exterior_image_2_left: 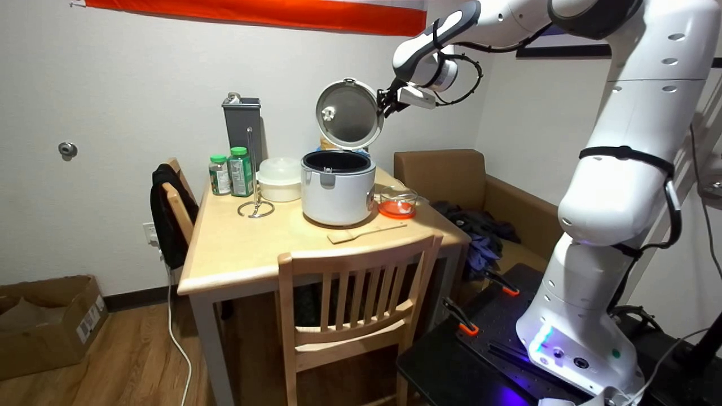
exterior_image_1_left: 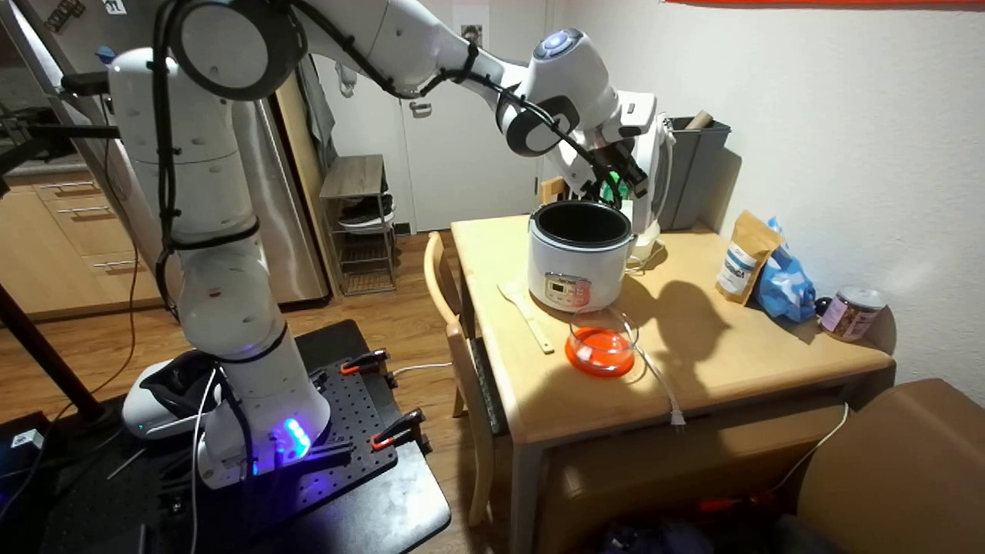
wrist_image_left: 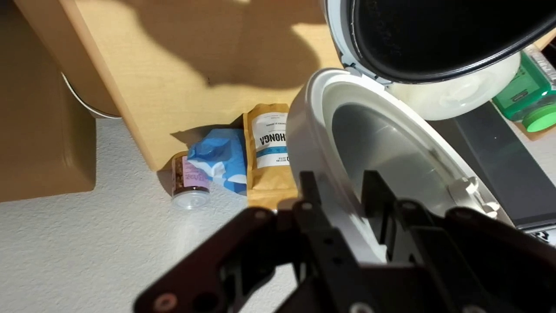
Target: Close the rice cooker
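Note:
The white rice cooker (exterior_image_1_left: 548, 258) stands on the table with its dark inner pot exposed; it also shows in an exterior view (exterior_image_2_left: 335, 197). Its lid (exterior_image_2_left: 347, 115) stands raised and upright on the hinge, grey inner side facing the pot. In the wrist view the lid's rim (wrist_image_left: 319, 130) passes between my fingers. My gripper (wrist_image_left: 341, 191) is partly closed around the lid's edge, one finger outside and one inside. In the exterior views the gripper (exterior_image_2_left: 384, 104) is at the lid's upper side (exterior_image_1_left: 619, 183). The exact finger contact is partly hidden.
A glass bowl on an orange base (exterior_image_1_left: 602, 350) and a wooden spatula (exterior_image_1_left: 527, 317) lie by the cooker. A metal stand (exterior_image_2_left: 255, 186), green-capped bottles (exterior_image_2_left: 241, 172) and a white container (exterior_image_2_left: 280, 179) stand beside it. A pouch (exterior_image_1_left: 746, 258) and jar (exterior_image_1_left: 850, 312) are near the wall.

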